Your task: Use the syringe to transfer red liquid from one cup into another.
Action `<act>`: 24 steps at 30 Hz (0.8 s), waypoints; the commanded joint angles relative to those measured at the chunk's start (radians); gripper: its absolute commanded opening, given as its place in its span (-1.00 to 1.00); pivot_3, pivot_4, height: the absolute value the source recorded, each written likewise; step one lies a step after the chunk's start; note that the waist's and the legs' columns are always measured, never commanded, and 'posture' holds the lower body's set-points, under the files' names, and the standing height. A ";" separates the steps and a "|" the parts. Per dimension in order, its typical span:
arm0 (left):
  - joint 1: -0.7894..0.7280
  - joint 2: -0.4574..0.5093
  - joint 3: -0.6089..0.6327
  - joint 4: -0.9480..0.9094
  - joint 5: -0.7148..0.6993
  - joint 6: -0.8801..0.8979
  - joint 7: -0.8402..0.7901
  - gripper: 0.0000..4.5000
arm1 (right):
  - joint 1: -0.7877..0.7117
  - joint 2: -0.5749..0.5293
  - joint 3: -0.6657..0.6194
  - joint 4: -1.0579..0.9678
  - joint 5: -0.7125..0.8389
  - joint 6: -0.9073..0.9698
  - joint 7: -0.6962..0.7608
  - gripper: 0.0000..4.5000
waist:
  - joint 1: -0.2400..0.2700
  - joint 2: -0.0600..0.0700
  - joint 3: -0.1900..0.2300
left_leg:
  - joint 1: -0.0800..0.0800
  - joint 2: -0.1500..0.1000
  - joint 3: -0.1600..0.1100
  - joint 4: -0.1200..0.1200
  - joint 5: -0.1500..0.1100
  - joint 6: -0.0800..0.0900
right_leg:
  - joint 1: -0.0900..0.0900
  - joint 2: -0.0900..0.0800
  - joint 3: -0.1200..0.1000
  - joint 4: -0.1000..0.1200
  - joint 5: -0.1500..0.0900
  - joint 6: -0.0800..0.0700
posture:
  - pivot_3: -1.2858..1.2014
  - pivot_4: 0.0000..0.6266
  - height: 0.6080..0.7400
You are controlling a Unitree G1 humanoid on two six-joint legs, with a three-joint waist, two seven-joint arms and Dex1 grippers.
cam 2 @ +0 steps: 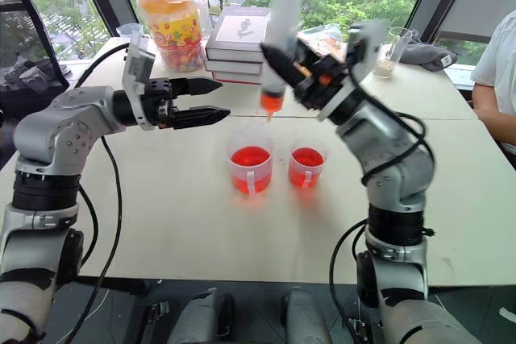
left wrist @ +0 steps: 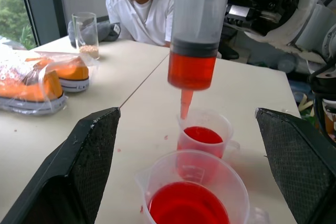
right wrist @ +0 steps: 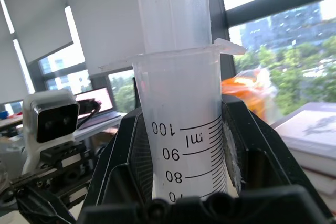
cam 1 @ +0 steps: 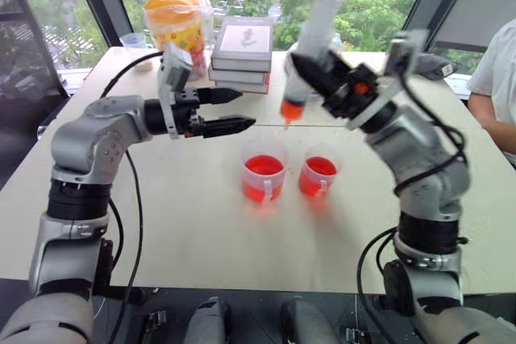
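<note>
- Large windows with green trees outside are seen behind a pale wooden table (cam 1: 201, 239), which is made of two parts joined along a thin seam.
- Two clear plastic cups are placed near the middle of the table, side by side and close to each other; the left cup (cam 1: 264, 170) is a little bigger than the right cup (cam 1: 319, 173).
- Red liquid (cam 1: 264, 165) is held in both cups, and in each of them it fills only the lower part.
- The syringe (cam 2: 278, 34) is gripped by the right gripper (cam 2: 292, 64), whose black fingers are clenched around the clear barrel, as is seen closely in the right wrist view, where the printed scale marks are read between the pads.
- The syringe is held almost upright, a little tilted, with its orange-red tip (cam 1: 286, 122) pointing down, above the table and just behind the left cup; it is not touching any cup.
- A portion of red liquid is seen in the lowest part of the barrel (left wrist: 192, 69), under the dark plunger seal.
- The left gripper (cam 1: 239, 110) is released, with its two fingers well apart, and nothing is held in it; it points sideways towards the syringe, at about the height of the tip, and stays clear of it.
- At the far side of the table a stack of books (cam 1: 244, 54), a bag with orange contents (cam 1: 176, 18) and a glass with some beige grains (cam 2: 390, 50) are placed.
- A person in a white shirt (cam 1: 496, 78) is seated at the right edge of the table.
</note>
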 commanded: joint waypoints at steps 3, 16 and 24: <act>-0.071 -0.050 -0.028 0.048 0.024 -0.054 -0.047 0.89 | 0.132 -0.039 -0.058 -0.073 -0.002 -0.028 -0.034 -0.37 | -0.007 0.000 0.000 | 0.000 0.000 0.000 0.000 0.000 0.000 | 0.000 0.000 0.000 0.000 0.000 0.000 | 0.03 -0.52 1.00; -0.283 -0.242 -0.080 0.275 0.082 -0.192 -0.155 0.89 | 0.292 -0.001 0.030 -0.067 -0.085 -0.132 -0.039 -0.37 | -0.001 0.000 0.000 | 0.000 0.000 0.000 0.000 0.000 0.000 | 0.000 0.001 0.001 -0.001 0.000 0.000 | 0.03 -0.52 1.00; -0.389 -0.348 -0.098 0.422 0.131 -0.267 -0.223 0.89 | 0.308 0.002 0.051 -0.085 -0.097 -0.142 -0.053 -0.37 | -0.008 0.000 0.000 | 0.000 0.000 -0.001 0.000 0.000 0.000 | 0.000 0.002 0.001 -0.001 0.000 0.000 | 0.03 -0.52 1.00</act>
